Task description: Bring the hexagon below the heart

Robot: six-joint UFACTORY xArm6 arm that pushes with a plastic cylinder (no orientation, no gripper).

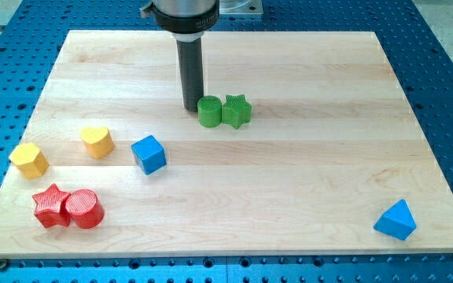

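The yellow hexagon (29, 159) lies near the board's left edge. The yellow heart (97, 141) lies a little to its right and slightly higher in the view. My tip (192, 108) is down on the board near the top centre, just left of the green cylinder (209, 112), far to the right of both yellow blocks.
A green star (236, 111) touches the green cylinder's right side. A blue cube (149, 153) lies right of the heart. A red star (51, 206) and a red cylinder (83, 209) sit together at the lower left. A blue triangular block (395, 219) lies at the lower right. The wooden board (289, 196) carries all of them.
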